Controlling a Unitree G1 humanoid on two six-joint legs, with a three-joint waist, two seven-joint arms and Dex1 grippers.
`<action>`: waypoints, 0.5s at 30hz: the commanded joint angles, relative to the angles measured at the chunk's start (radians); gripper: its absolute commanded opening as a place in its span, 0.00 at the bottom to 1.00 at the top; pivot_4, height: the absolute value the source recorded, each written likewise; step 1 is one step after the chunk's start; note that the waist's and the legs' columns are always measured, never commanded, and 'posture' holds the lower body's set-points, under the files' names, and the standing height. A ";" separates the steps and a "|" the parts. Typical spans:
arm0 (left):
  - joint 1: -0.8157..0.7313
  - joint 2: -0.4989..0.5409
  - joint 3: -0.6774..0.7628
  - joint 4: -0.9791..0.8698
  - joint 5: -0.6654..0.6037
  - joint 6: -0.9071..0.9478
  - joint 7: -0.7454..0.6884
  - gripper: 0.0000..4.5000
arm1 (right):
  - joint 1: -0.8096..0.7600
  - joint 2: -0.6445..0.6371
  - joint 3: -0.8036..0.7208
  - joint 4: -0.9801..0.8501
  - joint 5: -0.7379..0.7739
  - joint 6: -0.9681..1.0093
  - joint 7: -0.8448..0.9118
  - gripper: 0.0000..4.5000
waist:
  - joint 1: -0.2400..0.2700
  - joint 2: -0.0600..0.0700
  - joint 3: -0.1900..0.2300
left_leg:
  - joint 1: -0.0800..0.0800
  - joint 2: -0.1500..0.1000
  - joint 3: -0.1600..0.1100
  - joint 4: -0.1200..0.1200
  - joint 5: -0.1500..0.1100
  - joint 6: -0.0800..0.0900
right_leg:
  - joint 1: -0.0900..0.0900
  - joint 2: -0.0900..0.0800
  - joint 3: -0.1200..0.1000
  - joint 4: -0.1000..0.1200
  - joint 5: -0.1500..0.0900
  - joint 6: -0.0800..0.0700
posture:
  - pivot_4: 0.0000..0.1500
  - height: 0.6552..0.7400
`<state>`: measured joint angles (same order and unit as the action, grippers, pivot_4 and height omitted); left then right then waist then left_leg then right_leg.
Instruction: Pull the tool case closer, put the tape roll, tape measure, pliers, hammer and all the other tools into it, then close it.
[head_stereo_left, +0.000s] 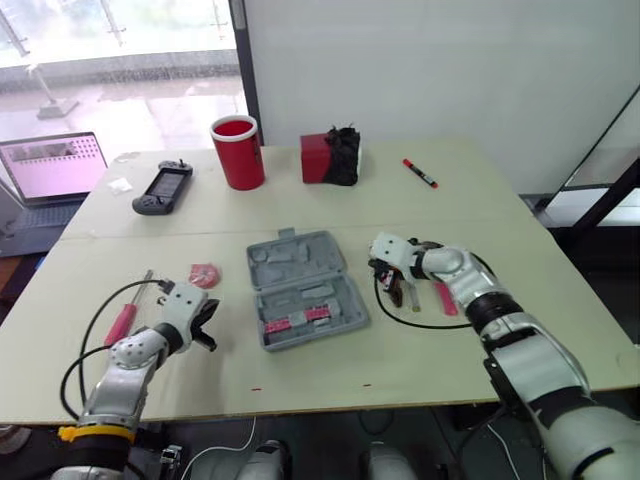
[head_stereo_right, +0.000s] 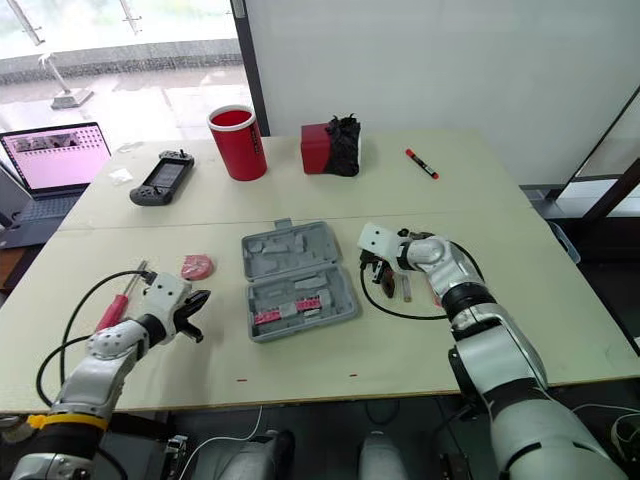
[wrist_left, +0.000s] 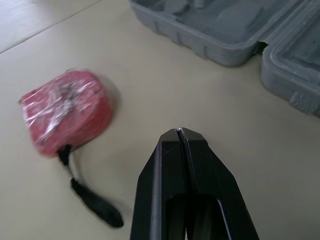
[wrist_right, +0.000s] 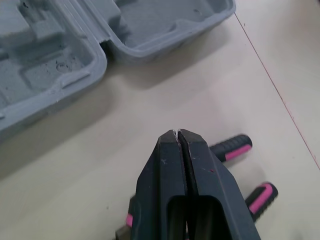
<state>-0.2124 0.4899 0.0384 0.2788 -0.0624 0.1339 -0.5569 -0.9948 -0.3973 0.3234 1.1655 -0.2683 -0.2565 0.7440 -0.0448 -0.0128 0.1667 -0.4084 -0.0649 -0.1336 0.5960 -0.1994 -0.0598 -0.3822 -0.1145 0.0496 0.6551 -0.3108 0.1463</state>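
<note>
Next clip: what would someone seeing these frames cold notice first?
The open grey tool case lies in the middle of the table, with pink pieces in its near half. The left gripper, fingers shut, points toward a red tape measure with a black strap, left of the case; the right gripper, also shut, is over pink-handled pliers on the case's right. A red cup stands at the far side.
</note>
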 joint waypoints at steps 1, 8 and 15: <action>-0.077 -0.010 -0.033 0.074 0.027 -0.055 -0.012 0.00 | -0.054 0.043 0.004 0.048 -0.024 -0.039 -0.021 0.01 | -0.004 0.000 0.000 | 0.000 0.000 0.000 0.000 0.000 0.000 | 0.000 0.000 0.000 0.001 0.000 0.000 | 1.00 1.00; -0.161 -0.033 -0.088 0.157 0.045 -0.108 -0.057 0.00 | -0.086 0.111 -0.047 0.115 0.004 -0.021 0.039 0.01 | -0.026 0.000 0.000 | 0.000 0.000 -0.001 0.000 0.002 -0.002 | -0.004 0.001 0.000 0.007 0.000 0.000 | 1.00 1.00; -0.206 -0.049 -0.115 0.245 0.069 -0.150 -0.075 0.00 | -0.084 0.164 -0.107 0.133 0.042 -0.031 0.111 0.01 | -0.027 0.000 0.000 | 0.000 0.000 -0.001 0.000 0.003 -0.004 | -0.005 0.001 0.001 0.010 0.000 0.000 | 1.00 1.00</action>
<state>-0.4020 0.4516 -0.0576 0.5185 -0.0075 0.0062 -0.6236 -1.0472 -0.2630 0.2426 1.3201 -0.2611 -0.2687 0.8249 -0.0719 -0.0127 0.1665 -0.4084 -0.0653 -0.1342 0.5962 -0.1969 -0.0634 -0.3875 -0.1137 0.0505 0.6650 -0.3107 0.1459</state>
